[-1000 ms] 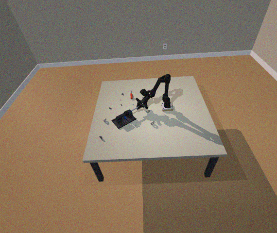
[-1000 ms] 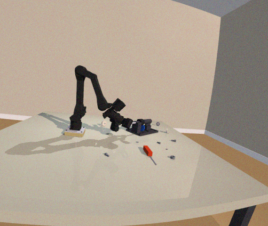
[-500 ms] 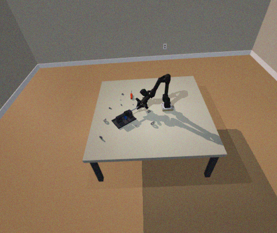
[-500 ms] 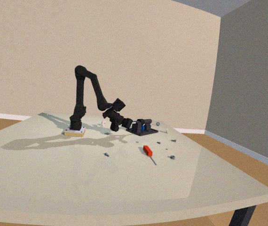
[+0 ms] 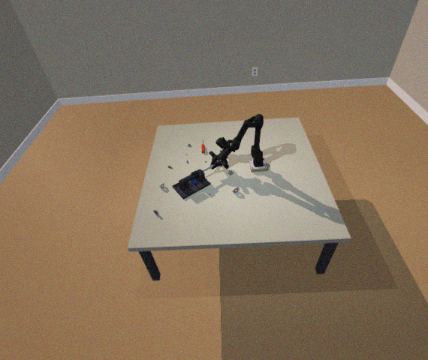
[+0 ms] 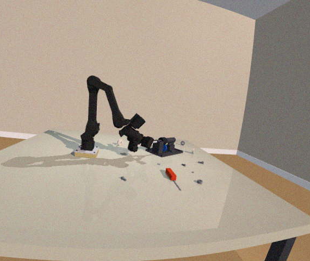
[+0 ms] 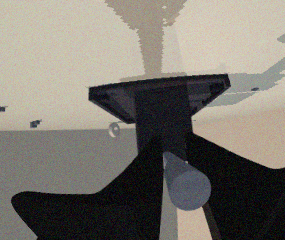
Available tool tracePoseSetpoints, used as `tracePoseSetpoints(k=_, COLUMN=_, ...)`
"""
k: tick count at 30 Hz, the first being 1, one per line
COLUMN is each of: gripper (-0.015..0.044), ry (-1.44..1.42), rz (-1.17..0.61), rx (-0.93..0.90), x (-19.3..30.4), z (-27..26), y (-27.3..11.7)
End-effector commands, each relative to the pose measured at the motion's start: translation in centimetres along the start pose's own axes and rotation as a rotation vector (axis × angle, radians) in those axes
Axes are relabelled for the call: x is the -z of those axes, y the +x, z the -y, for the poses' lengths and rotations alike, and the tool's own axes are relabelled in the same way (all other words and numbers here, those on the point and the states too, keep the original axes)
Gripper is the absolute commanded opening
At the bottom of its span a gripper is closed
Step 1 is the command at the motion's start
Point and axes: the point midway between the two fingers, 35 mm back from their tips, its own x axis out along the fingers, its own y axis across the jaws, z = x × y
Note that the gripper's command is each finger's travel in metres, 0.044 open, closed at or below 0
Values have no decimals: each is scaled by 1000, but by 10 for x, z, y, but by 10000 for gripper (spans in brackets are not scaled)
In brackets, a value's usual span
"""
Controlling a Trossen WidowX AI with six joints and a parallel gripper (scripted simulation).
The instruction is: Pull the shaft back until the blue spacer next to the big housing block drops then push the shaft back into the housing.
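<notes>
One pale table (image 5: 245, 217) (image 6: 93, 202), tan floor (image 5: 70, 271) (image 6: 298, 171), grey and beige walls (image 5: 167, 46) (image 6: 149, 42)

Arm arched, forearm sloping down; gripper (image 5: 215, 166) (image 6: 151, 142) (image 7: 173, 140) clamped on shaft.

We see red-handled screwdriver (image 5: 203, 148) (image 6: 171, 174) lying on tabletop, thin shank bare. Near it, we spot several small dark hardware pieces, scattered apart; too small to name. We have pale ring (image 6: 119, 142) farther off, grey ring (image 6: 183, 141) (image 7: 114, 130) elsewhere. White wall outlet (image 5: 254, 71) on grey wall (image 5: 167, 46).
</notes>
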Motion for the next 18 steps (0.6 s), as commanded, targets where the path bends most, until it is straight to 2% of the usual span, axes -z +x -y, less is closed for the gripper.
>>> tracePoseSetpoints(k=1, gripper=0, ry=0, rz=-1, rx=3, x=1, z=1, y=2)
tracePoseSetpoints(k=18, gripper=0, ry=0, rz=-2, rx=3, x=4, z=1, y=7)
